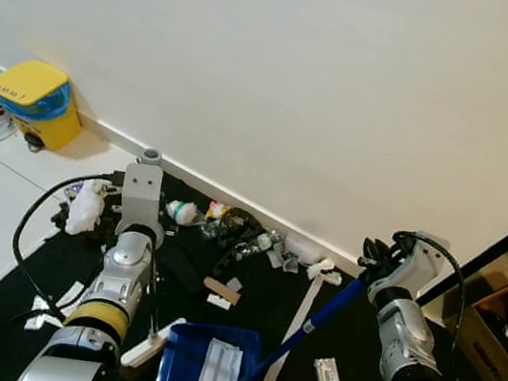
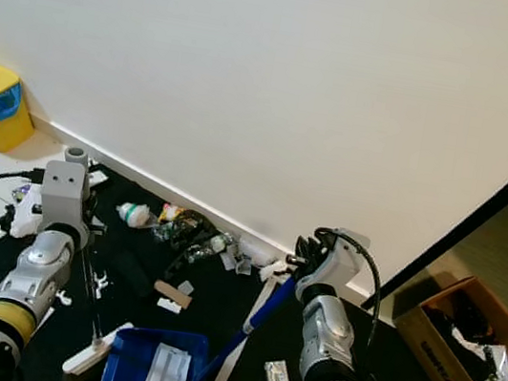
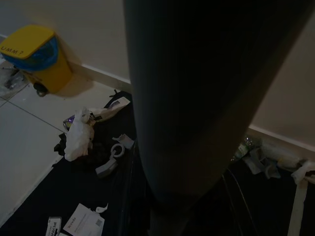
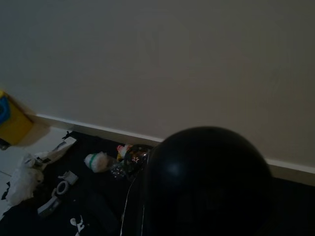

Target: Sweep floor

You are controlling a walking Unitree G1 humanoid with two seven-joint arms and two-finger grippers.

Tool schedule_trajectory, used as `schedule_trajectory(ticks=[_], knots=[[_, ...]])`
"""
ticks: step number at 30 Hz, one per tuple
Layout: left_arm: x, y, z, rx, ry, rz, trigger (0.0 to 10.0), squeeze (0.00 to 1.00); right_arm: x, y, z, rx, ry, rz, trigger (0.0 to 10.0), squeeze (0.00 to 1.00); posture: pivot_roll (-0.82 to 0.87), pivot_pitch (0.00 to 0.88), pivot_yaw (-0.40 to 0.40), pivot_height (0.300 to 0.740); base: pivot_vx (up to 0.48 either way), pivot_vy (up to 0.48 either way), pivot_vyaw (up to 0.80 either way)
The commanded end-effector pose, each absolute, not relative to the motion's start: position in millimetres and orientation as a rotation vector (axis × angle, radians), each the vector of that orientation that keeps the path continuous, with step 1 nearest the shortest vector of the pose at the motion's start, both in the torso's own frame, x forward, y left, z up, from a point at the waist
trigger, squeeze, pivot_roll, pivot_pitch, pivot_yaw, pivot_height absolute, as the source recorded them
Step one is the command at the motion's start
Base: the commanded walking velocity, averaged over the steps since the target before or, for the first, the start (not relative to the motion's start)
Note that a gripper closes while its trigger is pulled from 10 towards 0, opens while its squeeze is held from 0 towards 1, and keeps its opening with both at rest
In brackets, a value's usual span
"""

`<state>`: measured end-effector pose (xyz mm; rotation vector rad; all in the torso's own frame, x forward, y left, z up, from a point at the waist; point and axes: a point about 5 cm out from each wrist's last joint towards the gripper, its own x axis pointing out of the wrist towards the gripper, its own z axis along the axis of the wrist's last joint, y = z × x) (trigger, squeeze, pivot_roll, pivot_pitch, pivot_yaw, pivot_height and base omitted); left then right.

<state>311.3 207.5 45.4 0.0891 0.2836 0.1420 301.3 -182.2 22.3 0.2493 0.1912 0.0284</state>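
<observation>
A blue dustpan stands on the black mat just in front of me, with a white strip lying in it. The white broom's thin black handle rises to my left gripper, which is shut on it; in the left wrist view the handle is a wide dark column. My right gripper is shut on the blue dustpan handle, which slants down to the dustpan's right side. The handle's black end cap looms in the right wrist view. Litter lies along the white wall's baseboard.
A yellow bin stands by the wall at the left. A crumpled white bag lies at the mat's left edge. A cardboard box sits at the right. A small packet lies near my right arm.
</observation>
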Motion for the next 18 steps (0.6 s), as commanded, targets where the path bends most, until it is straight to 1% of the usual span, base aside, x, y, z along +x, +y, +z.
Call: schedule_trajectory(ticks=[1,18], knots=[[308.9,206.0,39.8,0.11,0.317,0.12,10.0,0.0,296.9,-187.2,16.2,0.226,0.232,0.005,10.0,0.0,0.04,0.046,-0.02,0.74,0.0,0.0,0.0],[303.2,199.3,31.7,0.065,0.339,0.136,10.0,0.0,299.6,-186.7,18.4,0.203,0.235,0.022,10.0,0.0,0.03,0.055,-0.034,0.74,0.0,0.0,0.0]])
